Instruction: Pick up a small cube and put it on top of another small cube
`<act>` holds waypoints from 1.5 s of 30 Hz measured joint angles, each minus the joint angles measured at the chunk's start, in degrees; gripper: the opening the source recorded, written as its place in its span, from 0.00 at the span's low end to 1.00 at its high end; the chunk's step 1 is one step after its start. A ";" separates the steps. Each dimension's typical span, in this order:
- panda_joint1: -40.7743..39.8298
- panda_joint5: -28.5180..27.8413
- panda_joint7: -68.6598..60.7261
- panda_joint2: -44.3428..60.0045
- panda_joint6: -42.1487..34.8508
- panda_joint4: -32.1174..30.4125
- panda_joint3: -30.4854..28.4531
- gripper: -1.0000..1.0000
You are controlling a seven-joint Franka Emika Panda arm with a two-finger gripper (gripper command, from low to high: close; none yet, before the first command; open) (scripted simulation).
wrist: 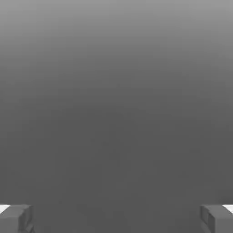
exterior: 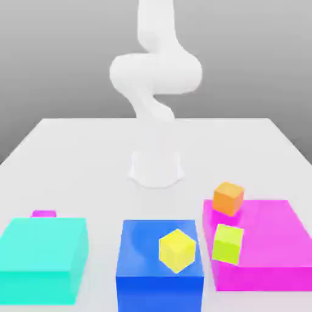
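Gripper (wrist: 116, 218) fingers (wrist: 16, 218) sit spread wide apart in the hand view, grey and blocky, with nothing between them and only a plain grey backdrop ahead. The white, smooth, rounded arm (exterior: 155, 76) rises from its base (exterior: 156, 167) on the pale matte tabletop (exterior: 73, 158).

The magenta cube (exterior: 44, 214) is small and flat-coloured; it lies on the tabletop at the exterior view's left, just behind the cyan block (exterior: 42, 259), which hides most of it, so which way it points cannot be told. It is well apart from the arm.

A yellow cube (exterior: 177, 250) sits turned cornerwise on the blue block (exterior: 159, 268). An orange cube (exterior: 228, 198) and a lime cube (exterior: 227, 243) rest on the big flat magenta block (exterior: 268, 244). All are sharp-edged, untextured solids.
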 joint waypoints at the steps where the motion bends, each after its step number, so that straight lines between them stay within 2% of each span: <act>1: 0.05 -0.13 -2.05 2.34 1.35 -1.18 -2.03 0.50; 14: -2.41 2.90 -29.19 29.29 17.22 -15.09 -23.95 0.50; 20: -7.76 7.05 -43.58 42.23 24.38 -21.42 -29.68 0.50; 24: -11.51 14.52 -51.73 49.21 28.66 -21.84 -26.49 0.50; 30: -21.78 27.70 -61.81 58.06 34.75 -19.64 -13.35 0.50; 31: -23.27 28.89 -62.73 59.09 35.54 -19.40 -11.58 0.00; 38: -23.46 28.95 -62.76 59.14 35.46 -19.37 -11.38 0.00; 40: -21.00 25.67 -60.29 56.97 33.97 -19.96 -14.57 0.00; 45: -16.29 13.19 -50.98 49.58 29.21 -21.90 -22.08 0.00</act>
